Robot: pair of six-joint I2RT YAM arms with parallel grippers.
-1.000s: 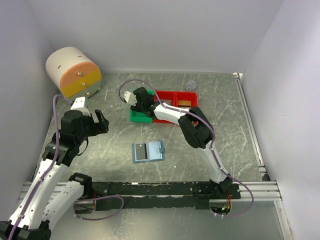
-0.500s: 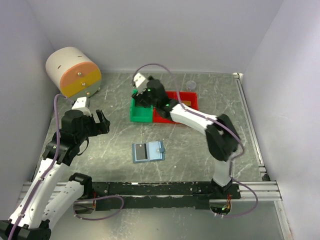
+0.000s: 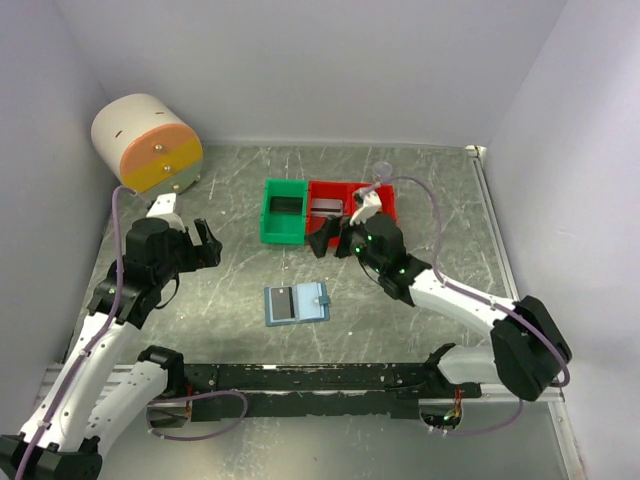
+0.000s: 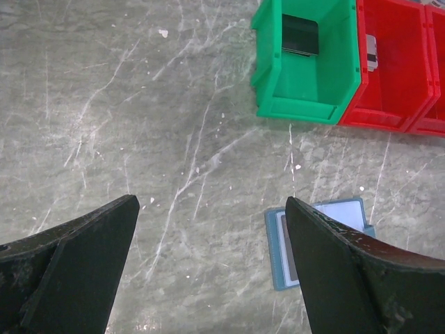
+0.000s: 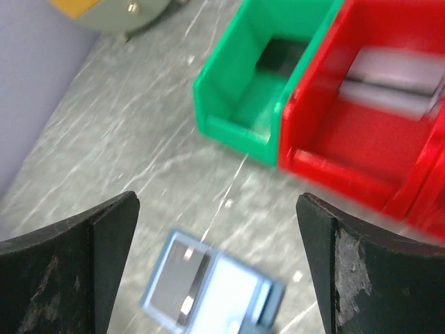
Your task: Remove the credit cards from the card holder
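Near the middle of the table, the card holder is laid open and flat. A grey rectangle with a dark stripe is seen on its left panel, but whether that is a card cannot be told. Beyond the holder, the green bin and the red bin are set touching, side by side. The right gripper is held between the holder and the bins, and the left gripper well to the holder's left. In the wrist views both are shown spread wide, with nothing between the fingers. A dark card in the green bin and a silvery-grey card in the red bin are shown sharply by the left wrist view. The same cards are blurred in the right wrist view. Only part of the holder is caught by the left wrist view, where one finger covers its lower edge.
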